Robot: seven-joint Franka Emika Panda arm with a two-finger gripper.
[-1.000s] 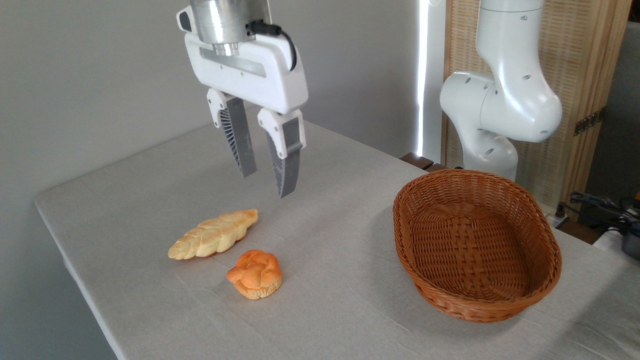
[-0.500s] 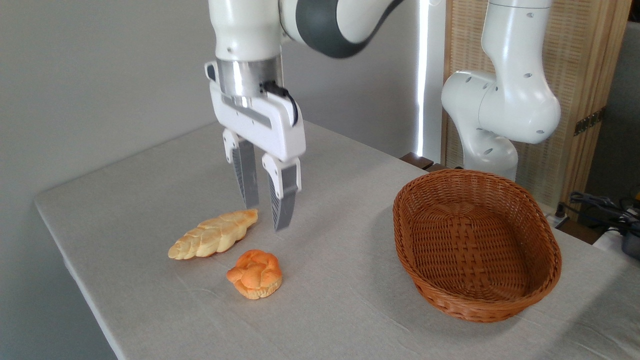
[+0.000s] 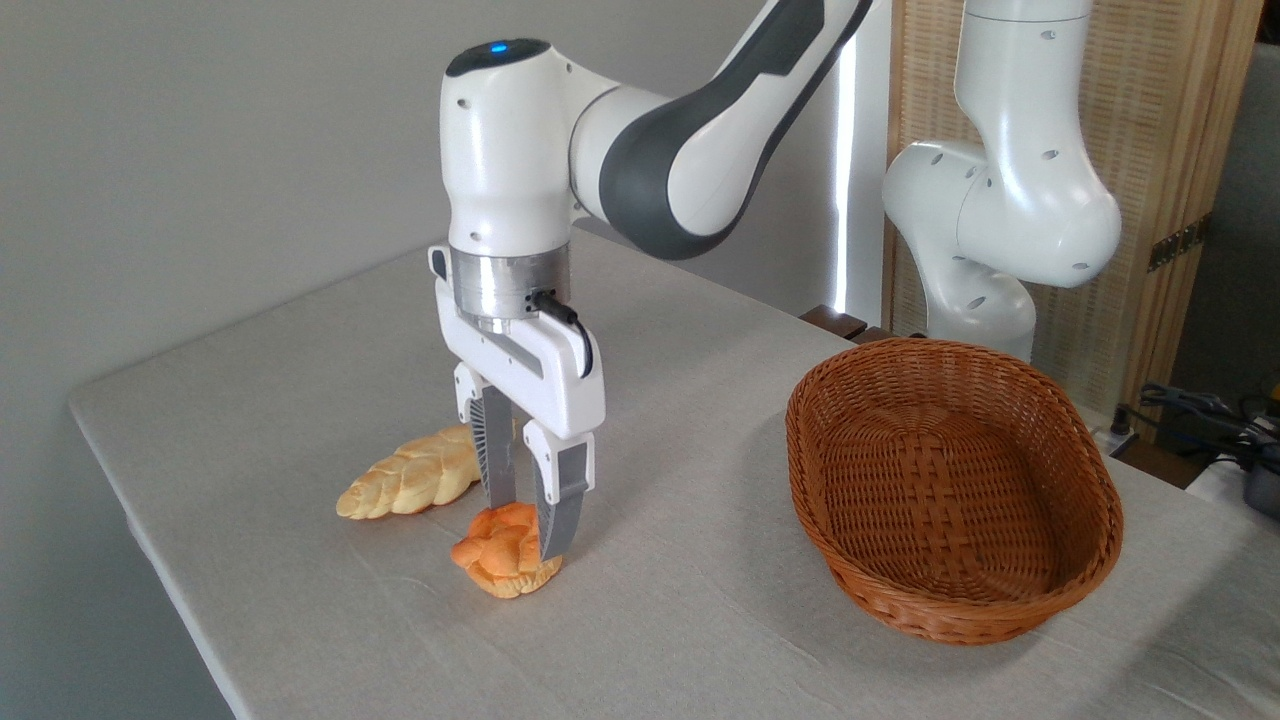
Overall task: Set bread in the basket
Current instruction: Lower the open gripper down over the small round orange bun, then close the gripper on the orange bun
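Bread (image 3: 495, 562): light, soft, crushable knotted bun; grip across its sides. Claw (image 3: 528, 525) straddles it, fully open, not clamped.

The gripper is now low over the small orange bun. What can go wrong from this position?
1. The gripper straddles only the right part of the bun, so an off-centre pinch may let it rotate or slip out.
2. The braided loaf lies close behind the fingers; they could nudge it.
3. The basket has a raised rim; a low carry might knock the bun against it.
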